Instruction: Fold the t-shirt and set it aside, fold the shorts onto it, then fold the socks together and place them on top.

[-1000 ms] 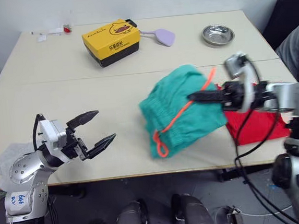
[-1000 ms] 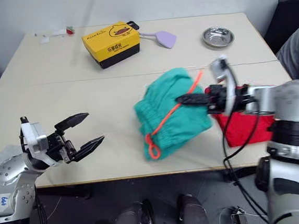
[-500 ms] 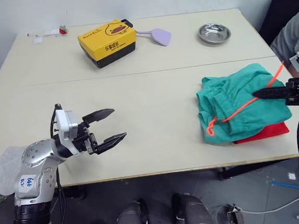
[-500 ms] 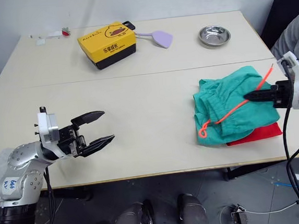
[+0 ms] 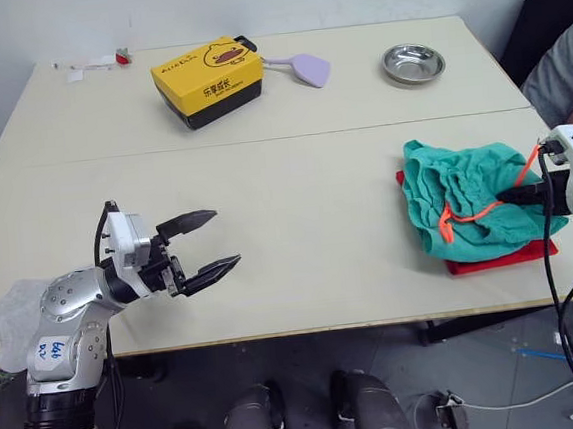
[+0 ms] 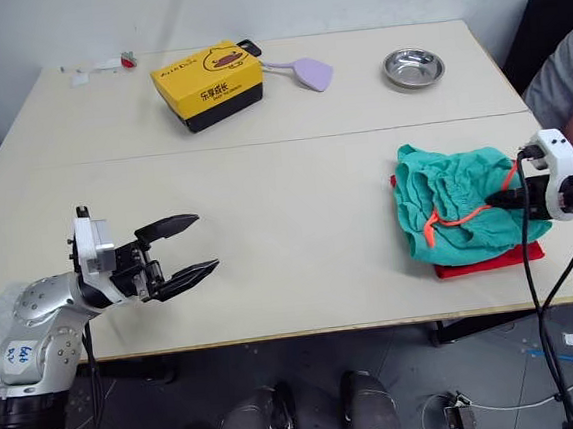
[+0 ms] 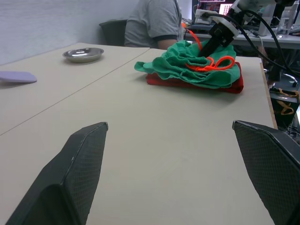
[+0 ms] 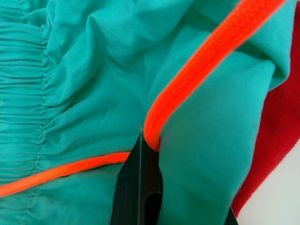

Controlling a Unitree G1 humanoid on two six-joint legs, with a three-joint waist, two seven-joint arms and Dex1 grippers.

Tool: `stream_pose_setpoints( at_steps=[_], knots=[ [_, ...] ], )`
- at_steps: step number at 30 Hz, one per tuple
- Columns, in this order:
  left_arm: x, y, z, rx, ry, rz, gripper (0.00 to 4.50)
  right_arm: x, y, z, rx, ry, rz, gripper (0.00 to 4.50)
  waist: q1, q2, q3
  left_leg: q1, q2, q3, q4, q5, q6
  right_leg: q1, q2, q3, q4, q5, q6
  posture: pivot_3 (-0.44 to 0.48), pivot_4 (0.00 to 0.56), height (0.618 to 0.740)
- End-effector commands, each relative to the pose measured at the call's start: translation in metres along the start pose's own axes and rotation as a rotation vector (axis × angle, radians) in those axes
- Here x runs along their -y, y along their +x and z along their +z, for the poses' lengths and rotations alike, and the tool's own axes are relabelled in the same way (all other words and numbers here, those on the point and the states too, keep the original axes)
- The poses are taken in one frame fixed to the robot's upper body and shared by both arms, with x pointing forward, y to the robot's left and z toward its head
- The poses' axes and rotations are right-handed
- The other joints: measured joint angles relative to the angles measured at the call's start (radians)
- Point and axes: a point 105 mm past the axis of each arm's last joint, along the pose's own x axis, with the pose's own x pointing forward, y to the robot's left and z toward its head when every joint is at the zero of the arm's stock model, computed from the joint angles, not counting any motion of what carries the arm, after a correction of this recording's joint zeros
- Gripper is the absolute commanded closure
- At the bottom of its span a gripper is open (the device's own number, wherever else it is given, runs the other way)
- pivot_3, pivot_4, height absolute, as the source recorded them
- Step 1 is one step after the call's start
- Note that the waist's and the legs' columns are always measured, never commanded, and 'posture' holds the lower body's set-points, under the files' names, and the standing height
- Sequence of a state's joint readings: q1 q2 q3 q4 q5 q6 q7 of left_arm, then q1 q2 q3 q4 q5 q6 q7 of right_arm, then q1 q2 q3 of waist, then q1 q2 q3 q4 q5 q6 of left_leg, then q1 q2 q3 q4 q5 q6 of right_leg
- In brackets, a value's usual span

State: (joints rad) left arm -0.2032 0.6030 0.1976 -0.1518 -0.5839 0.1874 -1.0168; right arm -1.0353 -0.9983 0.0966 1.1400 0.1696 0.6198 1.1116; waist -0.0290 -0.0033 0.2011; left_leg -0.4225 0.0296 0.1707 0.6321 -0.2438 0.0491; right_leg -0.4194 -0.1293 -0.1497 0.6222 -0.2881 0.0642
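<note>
right gripper point(image 5: 519, 194) carried teal shorts point(image 5: 466, 206) to 3 o'clock, onto red t-shirt point(image 5: 499, 256), clenched on shorts cloth. left gripper point(image 5: 209, 244) stayed released. socks next.

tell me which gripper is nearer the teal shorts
Right. The right gripper is pressed into the shorts, which lie on the t-shirt. The left gripper hovers open far across the table.

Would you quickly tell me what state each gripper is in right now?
Left gripper: open, holding nothing, above the table.
Right gripper: shut on the shorts, which lie on the t-shirt.
</note>
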Motion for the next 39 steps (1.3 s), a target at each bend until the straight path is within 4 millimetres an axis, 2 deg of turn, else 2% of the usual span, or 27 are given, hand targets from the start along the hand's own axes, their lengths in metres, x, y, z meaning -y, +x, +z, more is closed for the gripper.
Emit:
stream_pose_setpoints(
  at_steps=[1, 3, 5, 7, 11, 12, 14, 17, 19, 20, 21, 22, 25, 28, 30, 32, 37, 39],
  knots=[
    [0.0, -0.005, 0.007, 0.006, 0.039, 0.017, 0.0, 0.004, -0.021, 0.014, 0.053, -0.052, 0.003, 3.37, 0.0, 0.0, 0.0, 0.0, 0.0, 0.0, 0.0, 0.0, 0.0, 0.0, 0.0, 0.0, 0.0, 0.0, 0.0, 0.0, 0.15, 0.74],
    [0.003, -0.007, 0.006, 0.008, 0.02, 0.007, 0.0, 0.01, -0.035, 0.012, 0.042, -0.106, -0.014, 2.69, 0.0, 0.0, 0.0, 0.0, 0.0, 0.0, 0.0, 0.0, 0.0, 0.0, 0.0, 0.0, 0.0, 0.0, 0.0, 0.0, 0.15, 0.74],
    [0.004, -0.01, 0.004, 0.001, 0.006, 0.002, 0.0, 0.019, -0.056, 0.009, 0.0, -0.277, -0.052, 2.03, 0.009, 0.001, 0.001, 0.0, 0.0, -0.001, 0.0, 0.0, 0.0, 0.0, 0.0, -0.001, 0.0, 0.0, 0.0, 0.0, 0.15, 0.74],
    [0.004, -0.013, 0.001, -0.008, 0.003, 0.011, 0.0, 0.023, -0.076, 0.017, 0.019, -0.399, -0.092, 1.35, 0.011, 0.003, 0.001, 0.0, -0.001, 0.0, 0.0, -0.001, 0.001, 0.0, -0.001, 0.0, -0.001, 0.0, 0.0, 0.0, 0.15, 0.74],
    [-0.002, -0.02, -0.001, -0.034, 0.014, 0.039, 0.0, 0.019, -0.105, 0.025, 0.059, -0.622, -0.087, 0.01, 0.002, 0.003, 0.001, 0.001, 0.0, 0.001, 0.001, -0.003, -0.003, 0.001, 0.0, 0.0, 0.0, 0.001, 0.001, 0.0, 0.15, 0.74],
    [-0.003, -0.022, -0.001, -0.039, 0.016, 0.047, 0.0, 0.017, -0.11, 0.026, 0.057, -0.681, -0.086, 0.01, 0.0, 0.003, 0.001, 0.001, 0.0, 0.001, 0.001, -0.004, -0.004, 0.001, 0.0, 0.0, 0.0, 0.001, 0.001, 0.0, 0.15, 0.74],
    [-0.007, -0.031, -0.005, -0.064, 0.016, 0.073, 0.0, 0.002, -0.111, 0.036, 0.175, -0.776, -0.038, 0.01, -0.006, 0.003, 0.001, 0.003, 0.0, 0.001, 0.001, -0.004, -0.004, 0.002, 0.001, 0.001, 0.0, 0.001, 0.001, 0.0, 0.15, 0.74],
    [-0.011, -0.046, -0.013, -0.098, 0.005, 0.128, 0.0, -0.037, -0.098, 0.05, 0.469, -0.791, 0.133, 0.01, -0.02, 0.002, 0.001, 0.006, 0.002, 0.003, 0.0, -0.004, -0.004, 0.003, 0.002, 0.003, 0.0, 0.001, 0.001, 0.0, 0.15, 0.74],
    [-0.015, -0.054, -0.016, -0.111, 0.013, 0.167, 0.0, -0.073, -0.077, 0.04, 0.554, -0.784, 0.303, 0.01, -0.02, 0.0, 0.001, 0.012, 0.003, 0.002, -0.001, -0.004, -0.003, 0.009, 0.004, 0.004, -0.001, 0.0, 0.001, 0.0, 0.15, 0.74],
    [-0.015, -0.058, -0.018, -0.122, 0.016, 0.183, 0.0, -0.096, -0.069, 0.039, 0.67, -0.766, 0.391, 0.01, -0.018, -0.002, 0.001, 0.013, 0.004, 0.002, -0.002, -0.004, -0.003, 0.01, 0.004, 0.004, -0.001, 0.0, 0.0, 0.0, 0.15, 0.74],
    [-0.015, -0.061, -0.019, -0.134, 0.02, 0.193, 0.0, -0.108, -0.062, 0.04, 0.751, -0.731, 0.413, 0.01, -0.018, -0.002, 0.001, 0.014, 0.004, 0.001, -0.002, -0.004, -0.004, 0.01, 0.004, 0.003, -0.001, 0.0, 0.0, 0.0, 0.15, 0.74],
    [-0.014, -0.064, -0.022, -0.154, 0.018, 0.203, 0.0, -0.122, -0.051, 0.03, 0.773, -0.718, 0.466, 0.01, -0.015, -0.002, 0.001, 0.014, 0.005, 0.001, -0.002, -0.006, -0.007, 0.01, 0.004, 0.004, 0.0, 0.0, 0.0, 0.0, 0.15, 0.74],
    [-0.006, -0.075, -0.031, -0.223, 0.022, 0.216, 0.0, -0.16, -0.017, -0.014, 0.7, -0.763, 0.635, 0.01, 0.002, -0.002, 0.001, 0.013, 0.004, 0.002, -0.002, -0.006, -0.006, 0.009, 0.003, 0.005, 0.0, 0.0, 0.0, 0.0, 0.15, 0.74],
    [-0.002, -0.089, -0.028, -0.232, 0.031, 0.286, 0.0, -0.192, 0.001, -0.046, 0.678, -0.854, 0.798, 0.01, 0.006, -0.002, 0.001, 0.013, 0.002, 0.002, -0.002, -0.008, -0.005, 0.009, 0.001, 0.005, -0.001, 0.0, 0.0, 0.0, 0.15, 0.74],
    [0.0, -0.102, -0.025, -0.241, 0.038, 0.344, 0.0, -0.206, 0.008, -0.052, 0.698, -0.905, 0.85, 0.01, 0.002, -0.002, 0.001, 0.012, 0.001, 0.002, -0.001, -0.009, -0.004, 0.009, 0.0, 0.006, -0.002, 0.0, 0.001, 0.0, 0.15, 0.74],
    [0.006, -0.116, -0.022, -0.258, 0.04, 0.398, 0.0, -0.209, 0.011, -0.052, 0.721, -0.902, 0.856, 0.01, 0.001, -0.003, 0.001, 0.013, 0.0, 0.003, 0.0, -0.009, -0.003, 0.01, -0.001, 0.007, -0.002, 0.001, 0.002, 0.0, 0.15, 0.74],
    [0.032, -0.153, -0.019, -0.322, -0.02, 0.535, 0.0, -0.221, -0.001, -0.054, 0.75, -0.872, 0.917, 0.01, 0.001, -0.003, 0.001, 0.014, 0.001, 0.003, -0.003, -0.01, -0.004, 0.008, -0.001, 0.008, -0.002, 0.0, 0.0, 0.0, 0.15, 0.74],
    [0.044, -0.178, -0.021, -0.349, -0.06, 0.643, 0.0, -0.23, -0.007, -0.057, 0.765, -0.857, 0.95, 0.01, 0.001, -0.003, 0.001, 0.014, 0.002, 0.002, -0.003, -0.011, -0.004, 0.008, 0.0, 0.008, -0.002, -0.001, -0.001, 0.0, 0.15, 0.74]
  ],
)
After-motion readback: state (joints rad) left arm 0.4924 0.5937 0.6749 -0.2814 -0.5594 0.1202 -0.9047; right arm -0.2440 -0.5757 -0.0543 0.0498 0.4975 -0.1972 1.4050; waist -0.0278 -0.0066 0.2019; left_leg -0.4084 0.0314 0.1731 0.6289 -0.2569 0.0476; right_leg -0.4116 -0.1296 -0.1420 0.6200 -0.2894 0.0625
